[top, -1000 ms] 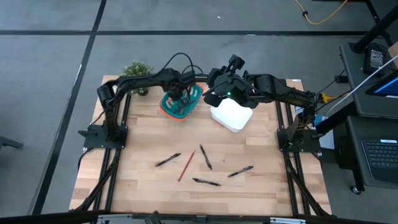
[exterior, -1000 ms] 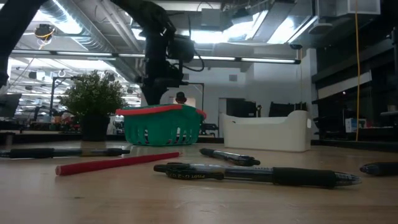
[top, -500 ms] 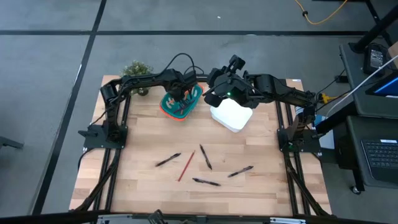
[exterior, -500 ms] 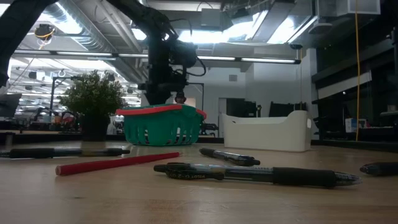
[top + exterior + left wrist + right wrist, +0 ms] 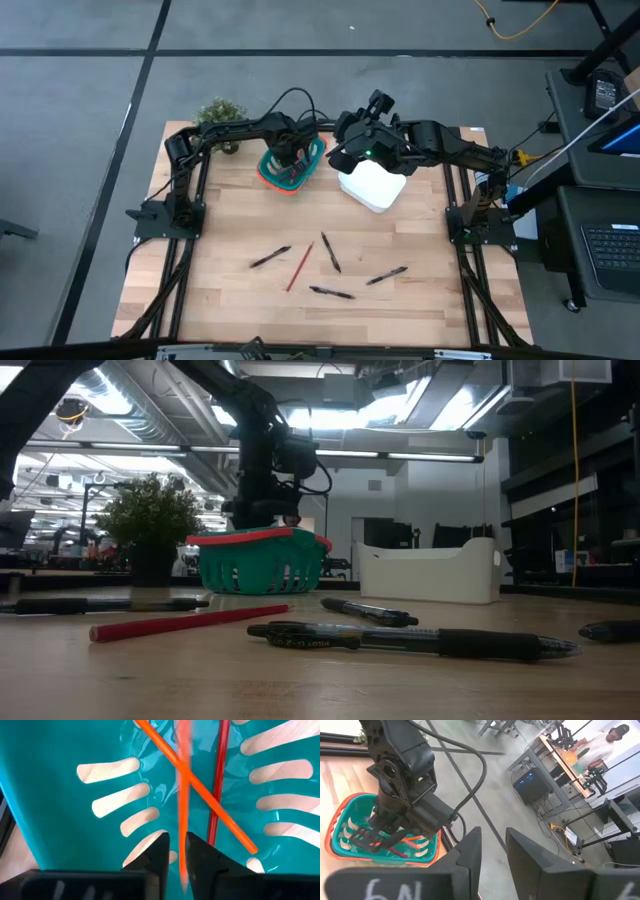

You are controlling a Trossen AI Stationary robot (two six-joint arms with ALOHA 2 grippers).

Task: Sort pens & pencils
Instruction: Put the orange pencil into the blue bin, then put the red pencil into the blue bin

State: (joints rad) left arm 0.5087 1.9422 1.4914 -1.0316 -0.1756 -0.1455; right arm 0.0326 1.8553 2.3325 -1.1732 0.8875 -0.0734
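Observation:
My left gripper (image 5: 289, 152) (image 5: 177, 852) points down into the teal basket (image 5: 268, 172) at the far middle. An orange pencil (image 5: 182, 795) shows blurred in the narrow gap between its parted fingertips. Two more pencils (image 5: 210, 802) (image 5: 219, 775) lie crossed on the basket floor. On the near table lie one red pencil (image 5: 299, 266) and several black pens (image 5: 271, 257) (image 5: 331, 252) (image 5: 331, 292). My right gripper (image 5: 343, 140) (image 5: 492, 845) hangs open and holds nothing, high beside the white bin (image 5: 372, 184). My left gripper comes from above with its fingers on either side of the orange pencil's upper part (image 5: 182, 847), which runs along the line of the fingers. The pencil is blurred, and I cannot tell whether the fingers touch it.
A small potted plant (image 5: 220, 110) stands at the far left corner. The basket and the bin stand side by side at the far edge. The near half of the table holds only the scattered pens and pencil (image 5: 190, 622).
My left gripper has sunk a little toward the basket, staying pointed down. The pens and the pencil on the table have kept their places.

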